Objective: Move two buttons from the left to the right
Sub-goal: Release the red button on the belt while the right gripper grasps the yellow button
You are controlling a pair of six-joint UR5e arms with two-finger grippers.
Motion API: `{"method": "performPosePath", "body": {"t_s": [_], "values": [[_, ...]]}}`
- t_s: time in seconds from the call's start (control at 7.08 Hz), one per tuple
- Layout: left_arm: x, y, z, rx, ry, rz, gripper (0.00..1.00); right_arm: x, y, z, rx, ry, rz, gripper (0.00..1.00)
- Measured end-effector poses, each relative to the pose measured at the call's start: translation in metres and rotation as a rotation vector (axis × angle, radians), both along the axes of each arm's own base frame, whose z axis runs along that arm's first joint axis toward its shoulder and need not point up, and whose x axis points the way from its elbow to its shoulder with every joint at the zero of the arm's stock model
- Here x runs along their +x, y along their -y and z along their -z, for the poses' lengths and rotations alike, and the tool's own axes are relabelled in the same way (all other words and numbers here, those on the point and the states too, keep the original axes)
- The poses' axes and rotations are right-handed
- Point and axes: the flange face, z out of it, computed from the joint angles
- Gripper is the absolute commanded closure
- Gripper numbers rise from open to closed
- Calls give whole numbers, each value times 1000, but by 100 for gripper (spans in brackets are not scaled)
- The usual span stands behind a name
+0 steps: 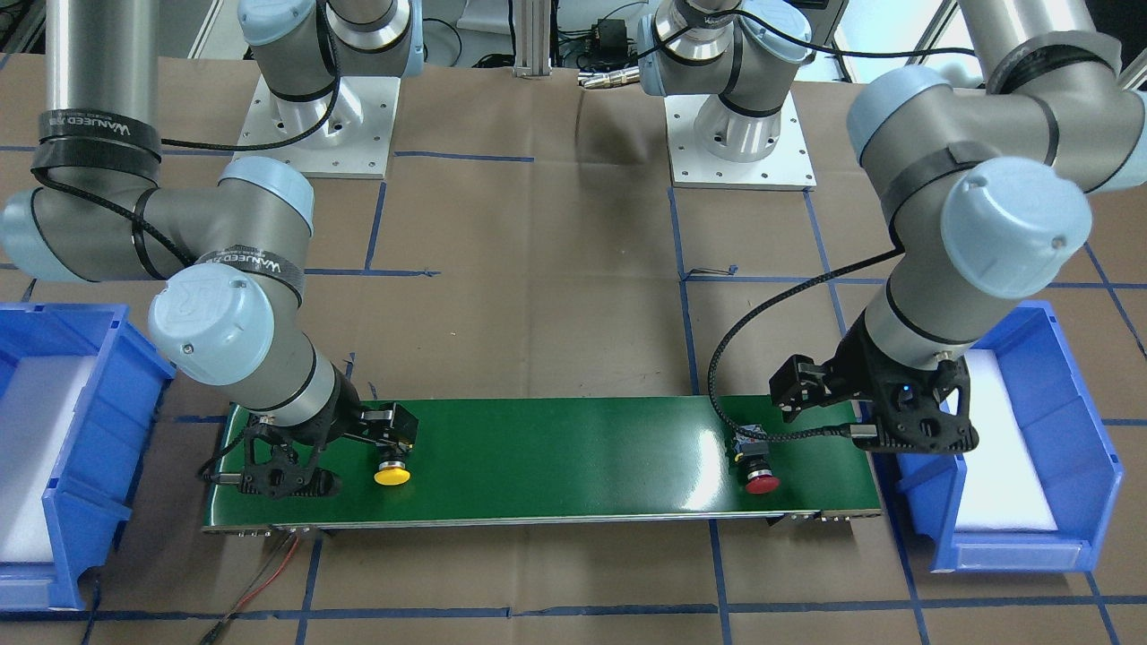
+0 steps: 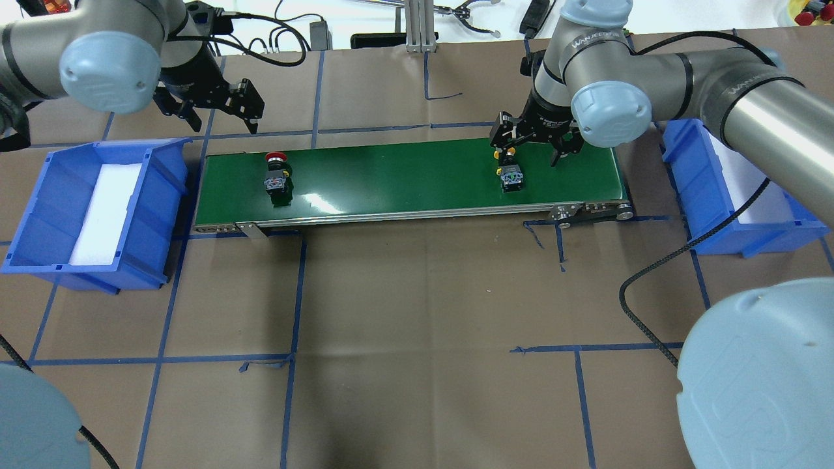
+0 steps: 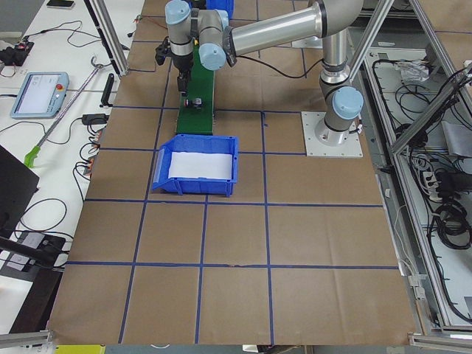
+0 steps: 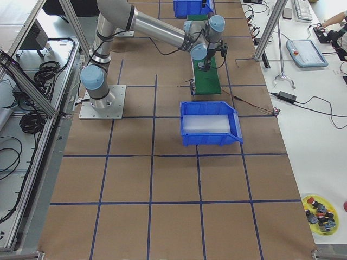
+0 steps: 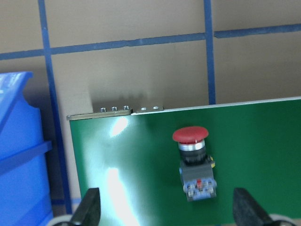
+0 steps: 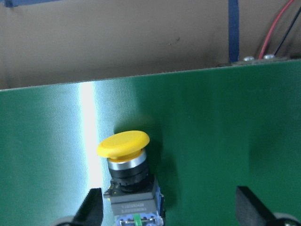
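Note:
The red button (image 2: 276, 174) lies on its side on the left part of the green belt (image 2: 404, 179); it also shows in the front view (image 1: 761, 472) and the left wrist view (image 5: 193, 160). My left gripper (image 2: 177, 109) is open and empty, raised over the belt's left end, apart from the red button. The yellow button (image 2: 510, 174) lies on the belt's right part, also in the front view (image 1: 392, 469) and the right wrist view (image 6: 124, 165). My right gripper (image 2: 561, 150) is open, low over the belt, just right of the yellow button.
A blue bin with white foam (image 2: 98, 208) stands off the belt's left end, another (image 2: 736, 189) off its right end. Brown paper with blue tape lines covers the table. A yellow plate with spare parts (image 4: 320, 208) sits far off.

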Motion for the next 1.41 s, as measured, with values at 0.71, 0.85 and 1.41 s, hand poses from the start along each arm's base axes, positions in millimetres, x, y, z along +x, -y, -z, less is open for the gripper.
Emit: {"method": "performPosePath", "body": {"t_s": [0.71,0.85,1.41], "values": [[-26,-103,-108,41,-10,-22,0,-2,3,24,38,-19,-15,93],[-27,-117,-108,49,-12,-22,0,-3,2,22,41,-21,-18,96],[-29,-132,-92,16,-14,-25,0,-30,-4,-48,-29,-53,-23,96]]}}
